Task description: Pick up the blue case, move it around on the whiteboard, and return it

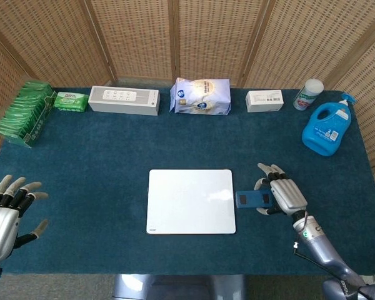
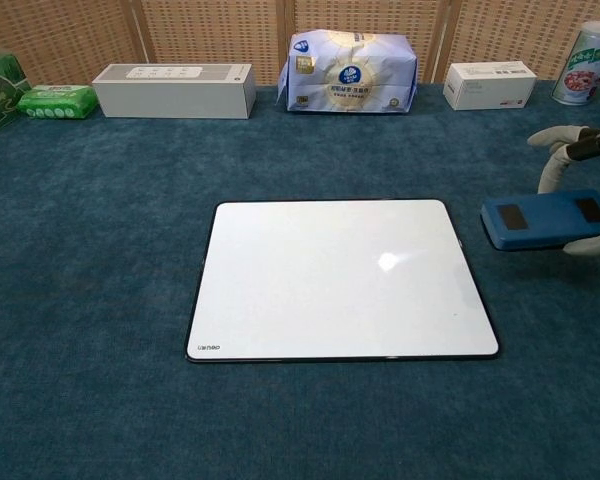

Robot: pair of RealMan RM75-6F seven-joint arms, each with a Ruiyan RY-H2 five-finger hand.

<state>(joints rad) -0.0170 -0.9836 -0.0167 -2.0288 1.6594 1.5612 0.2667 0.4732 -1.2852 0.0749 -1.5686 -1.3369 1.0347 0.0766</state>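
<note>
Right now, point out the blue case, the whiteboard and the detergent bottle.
blue case (image 1: 252,199), head view, middle of its top face.
whiteboard (image 1: 190,201), head view, centre of its white surface.
detergent bottle (image 1: 327,129), head view, on its label.

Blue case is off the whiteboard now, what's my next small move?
Probably set it down and let go. The right robot hand holds the blue case beside the whiteboard, over bare cloth; whether it touches the table is unclear.

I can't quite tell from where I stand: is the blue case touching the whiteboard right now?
Apart. The chest view shows a strip of carpet between the blue case and the whiteboard.
</note>
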